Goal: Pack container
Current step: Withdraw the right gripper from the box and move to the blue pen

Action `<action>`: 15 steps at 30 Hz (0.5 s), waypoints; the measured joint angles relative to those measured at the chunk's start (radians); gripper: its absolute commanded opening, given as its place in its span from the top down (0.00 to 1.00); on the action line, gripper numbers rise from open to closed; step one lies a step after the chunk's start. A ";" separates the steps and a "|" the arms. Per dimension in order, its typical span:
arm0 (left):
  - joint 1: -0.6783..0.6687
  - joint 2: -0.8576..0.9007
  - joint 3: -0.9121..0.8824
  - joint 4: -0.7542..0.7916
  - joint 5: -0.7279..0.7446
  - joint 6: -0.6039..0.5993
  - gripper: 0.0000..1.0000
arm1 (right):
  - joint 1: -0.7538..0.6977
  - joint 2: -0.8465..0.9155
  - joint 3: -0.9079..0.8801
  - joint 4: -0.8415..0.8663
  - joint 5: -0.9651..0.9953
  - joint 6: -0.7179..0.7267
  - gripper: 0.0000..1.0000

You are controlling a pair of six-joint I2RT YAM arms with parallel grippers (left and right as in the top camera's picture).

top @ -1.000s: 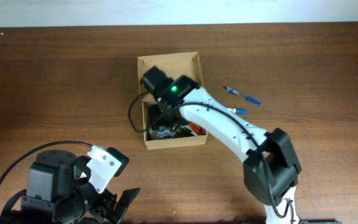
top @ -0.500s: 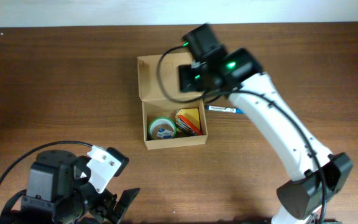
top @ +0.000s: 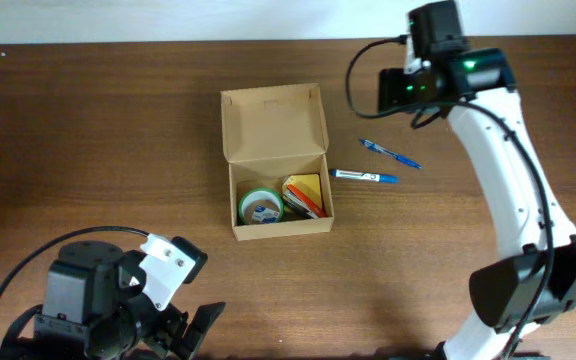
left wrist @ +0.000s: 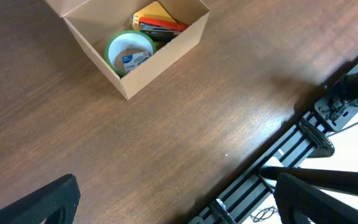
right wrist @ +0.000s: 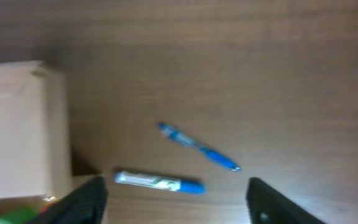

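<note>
The container (top: 236,205) is a tan cardboard box near the table's middle, with its flap lid (top: 273,122) folded back and open. Inside lie a green tape roll (top: 260,206) and yellow and orange items (top: 308,194). A white marker with a blue cap (top: 365,176) and a blue pen (top: 390,154) lie on the wood just right of the box. My right gripper (top: 400,92) hovers high above the pens, open and empty; its wrist view shows the marker (right wrist: 159,182) and the pen (right wrist: 199,147) between its fingers. My left gripper (top: 196,335) rests open at the front left.
From the left wrist, the container (left wrist: 160,56) and tape roll (left wrist: 129,51) sit ahead, and the table's front edge with black rails (left wrist: 303,134) runs to the right. The box lid (right wrist: 14,130) fills the left of the right wrist view.
My right arm has risen out of the box and swung to the far right, jaws widening. The tape roll now shows inside the box. The left arm has not moved.
</note>
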 measured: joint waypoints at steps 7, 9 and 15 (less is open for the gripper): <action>0.000 0.000 0.000 0.000 0.000 0.000 0.00 | -0.039 0.062 -0.085 0.080 0.004 -0.268 0.23; 0.000 0.000 0.000 0.000 0.000 0.000 0.00 | -0.039 0.080 -0.116 0.113 0.004 -0.337 0.23; 0.000 0.000 0.000 0.000 0.000 0.000 0.01 | -0.041 0.128 -0.182 0.219 0.004 -0.454 0.23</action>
